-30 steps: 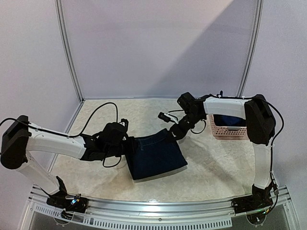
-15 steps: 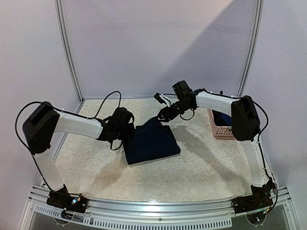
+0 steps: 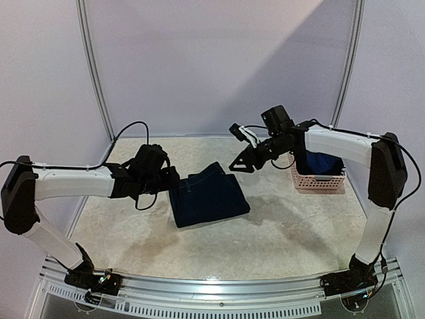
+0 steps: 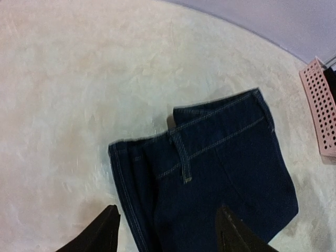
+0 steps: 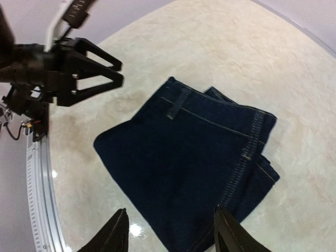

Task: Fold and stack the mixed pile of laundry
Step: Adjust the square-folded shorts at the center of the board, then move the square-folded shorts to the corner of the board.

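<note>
A dark navy denim piece [image 3: 208, 197] lies folded flat on the table, its belt loop and pale stitching showing [image 4: 220, 157] [image 5: 194, 157]. My left gripper [image 3: 172, 179] hovers at the denim's left edge, open, with nothing between its fingers [image 4: 168, 239]. My right gripper [image 3: 235, 165] hangs above and to the right of the denim's far corner, also open and empty [image 5: 170, 236]. A blue garment [image 3: 324, 162] sits in the pink basket [image 3: 319, 183]. The rest of the laundry pile is out of view.
The pink perforated basket stands at the right side of the table, under the right forearm; its wall [image 4: 320, 105] shows in the left wrist view. A metal rail [image 3: 219, 292] runs along the near edge. Corner posts [image 3: 93, 73] frame the back wall.
Both grippers went from shut on the denim to open and let it go. The left pulled back to the left, the right rose and moved right. The denim now lies folded.
</note>
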Controlling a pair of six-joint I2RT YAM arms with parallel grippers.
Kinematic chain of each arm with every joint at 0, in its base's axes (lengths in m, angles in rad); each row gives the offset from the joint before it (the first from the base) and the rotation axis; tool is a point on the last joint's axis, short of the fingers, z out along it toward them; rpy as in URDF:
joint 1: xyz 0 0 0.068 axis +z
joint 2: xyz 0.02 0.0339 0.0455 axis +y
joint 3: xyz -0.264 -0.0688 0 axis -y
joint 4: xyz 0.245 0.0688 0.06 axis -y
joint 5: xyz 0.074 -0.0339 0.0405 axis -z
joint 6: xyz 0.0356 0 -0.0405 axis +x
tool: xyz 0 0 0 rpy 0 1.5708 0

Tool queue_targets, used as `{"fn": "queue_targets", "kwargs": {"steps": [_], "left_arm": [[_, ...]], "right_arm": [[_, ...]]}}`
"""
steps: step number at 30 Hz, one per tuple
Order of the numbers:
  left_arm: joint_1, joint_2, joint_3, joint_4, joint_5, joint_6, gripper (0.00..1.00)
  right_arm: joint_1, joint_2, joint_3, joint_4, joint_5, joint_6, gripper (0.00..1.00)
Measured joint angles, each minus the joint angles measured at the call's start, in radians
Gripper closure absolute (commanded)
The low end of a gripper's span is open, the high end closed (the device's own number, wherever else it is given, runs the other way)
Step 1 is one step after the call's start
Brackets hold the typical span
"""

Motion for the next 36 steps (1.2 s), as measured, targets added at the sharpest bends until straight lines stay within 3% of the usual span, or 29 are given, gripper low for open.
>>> {"fn": "queue_targets", "kwargs": {"steps": [5,13,23,26,31,34,36], "left_arm": [[0.000,-0.011,-0.050,-0.064,0.140,-0.056,0.26],[0.012,0.021,-0.193,0.012,0.315,-0.181,0.25],[0.081,0.150,-0.251,0.361,0.503,-0.277,0.32],[0.090,0.196,-0.251,0.450,0.539,-0.301,0.45],[0.103,0.265,-0.241,0.530,0.577,-0.325,0.85],[0.107,0.283,-0.193,0.453,0.577,-0.301,1.00],[0.107,0.283,-0.115,0.320,0.555,-0.244,1.00]], "right_arm": [[0.029,-0.024,-0.051,0.018,-0.062,-0.042,0.46],[0.036,0.117,-0.060,0.002,-0.105,-0.067,0.47],[0.066,0.259,-0.045,0.000,-0.096,-0.065,0.50],[0.066,0.274,-0.032,-0.001,-0.102,-0.063,0.50],[0.066,0.278,-0.025,-0.006,-0.101,-0.062,0.51],[0.066,0.278,-0.017,-0.021,-0.099,-0.063,0.50],[0.066,0.278,-0.003,-0.049,-0.094,-0.071,0.49]]}}
